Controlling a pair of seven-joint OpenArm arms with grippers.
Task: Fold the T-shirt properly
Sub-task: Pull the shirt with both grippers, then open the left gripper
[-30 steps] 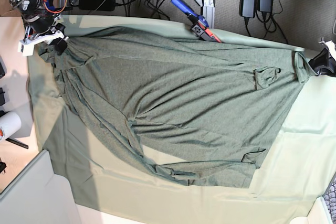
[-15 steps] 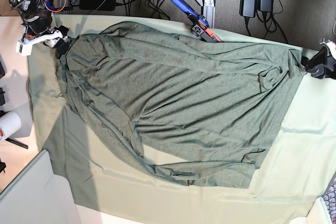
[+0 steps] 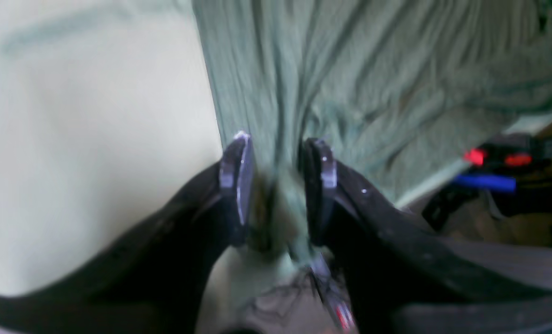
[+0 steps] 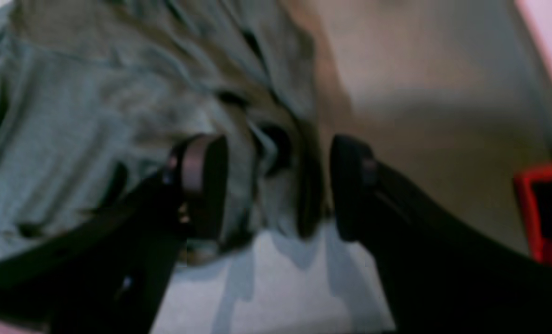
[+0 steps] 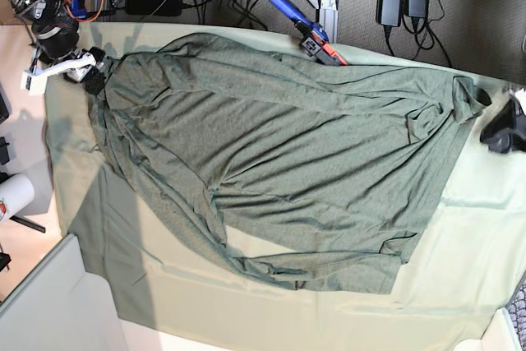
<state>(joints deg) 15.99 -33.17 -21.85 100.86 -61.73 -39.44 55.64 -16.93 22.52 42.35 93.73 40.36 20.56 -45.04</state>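
Base view
T-shirt: spread over the pale green table cloth, long axis running left to right across the table; the wide hem end points left, the narrower bunched end points right.
Right gripper: at the shirt's upper left corner, by the table edge.
Left gripper: at the shirt's right end, by the cloth's bunched tip.

Left wrist view
Left gripper: fingers parted, a fold of T-shirt lying loose between them; released, not pinched.
Shirt direction: wrinkles run away from the fingers, up the frame.

Right wrist view
Right gripper: fingers spread wide, released; crumpled T-shirt edge sits in the gap and to the left.
Sharpness: blurred, so contact with the pads cannot be told.
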